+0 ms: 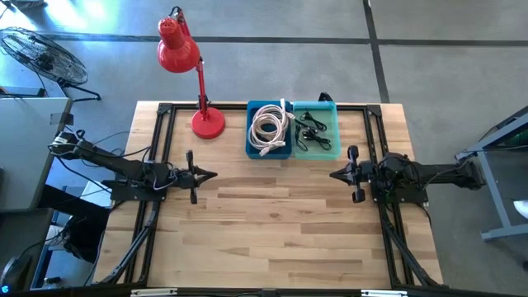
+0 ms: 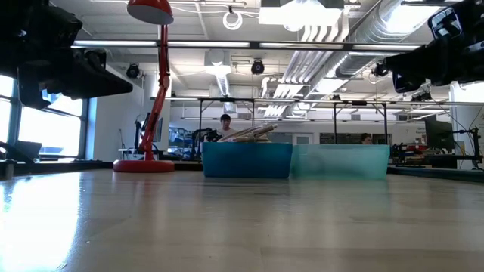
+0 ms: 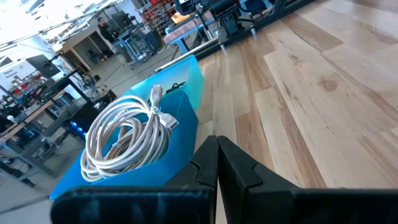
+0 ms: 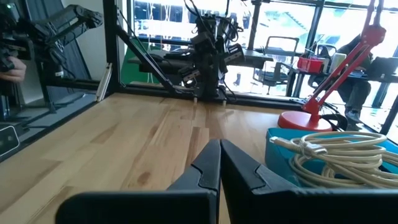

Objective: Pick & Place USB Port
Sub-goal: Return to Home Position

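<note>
A blue bin [image 1: 269, 132] at the table's far edge holds coiled white cables [image 1: 270, 125], also seen in the left wrist view [image 3: 127, 134] and right wrist view [image 4: 339, 155]. Beside it on the right stands a teal bin [image 1: 318, 130] with small dark cables [image 1: 311, 128] inside. My left gripper [image 1: 213, 174] hovers over the table's left side, shut and empty, pointing right. My right gripper [image 1: 333, 174] hovers over the right side, shut and empty, pointing left. Both stay nearer than the bins.
A red desk lamp [image 1: 198, 78] stands on its round base [image 1: 208, 123] left of the blue bin. Bare wood [image 1: 272, 214] stretches between the two grippers and toward the near edge. People show in the room beyond the table in the low view.
</note>
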